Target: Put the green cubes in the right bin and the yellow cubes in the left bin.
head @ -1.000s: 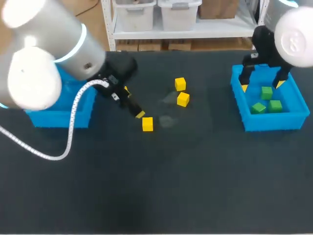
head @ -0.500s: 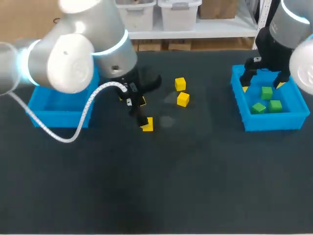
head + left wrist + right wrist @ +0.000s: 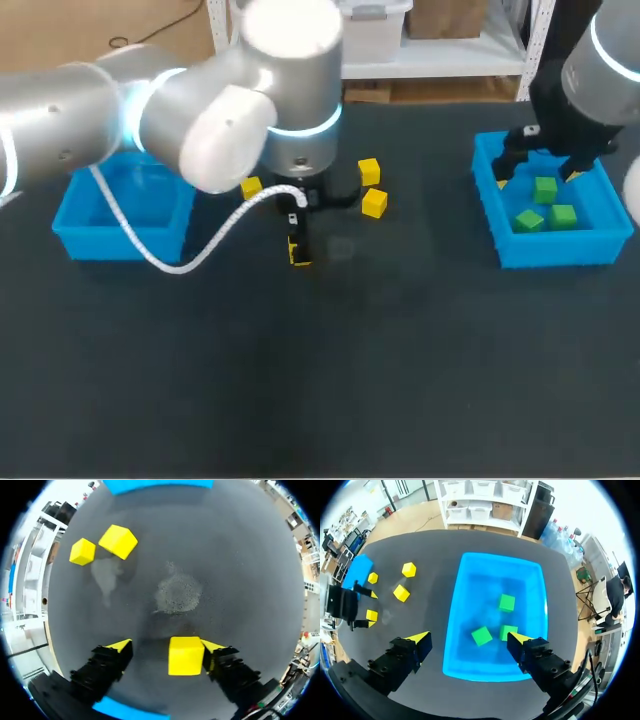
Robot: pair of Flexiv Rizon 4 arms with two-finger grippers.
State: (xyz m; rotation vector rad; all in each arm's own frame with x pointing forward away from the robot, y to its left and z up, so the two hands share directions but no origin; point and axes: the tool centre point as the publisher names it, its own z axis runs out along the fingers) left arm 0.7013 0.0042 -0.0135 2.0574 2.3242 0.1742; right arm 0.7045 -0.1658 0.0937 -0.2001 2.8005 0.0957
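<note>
A yellow cube (image 3: 185,655) lies on the dark table between the fingers of my left gripper (image 3: 165,652). One finger touches it and the other stands clear, so the gripper is open. From the head camera that cube (image 3: 300,256) peeks out under the left gripper (image 3: 297,245). Two more yellow cubes (image 3: 369,171) (image 3: 374,203) lie ahead of it, and another (image 3: 251,187) lies beside the arm. My right gripper (image 3: 537,178) hangs open over the right bin (image 3: 555,250), which holds three green cubes (image 3: 507,602) (image 3: 481,635) (image 3: 509,631).
The left blue bin (image 3: 120,240) stands at the table's left, partly behind my left arm, whose white cable (image 3: 180,262) loops in front of it. The wide near half of the table (image 3: 320,400) is bare dark mat.
My left arm has swung right over the table's middle and its gripper has come down around the yellow cube, fingers starting to narrow. The right gripper has barely shifted over the right bin.
</note>
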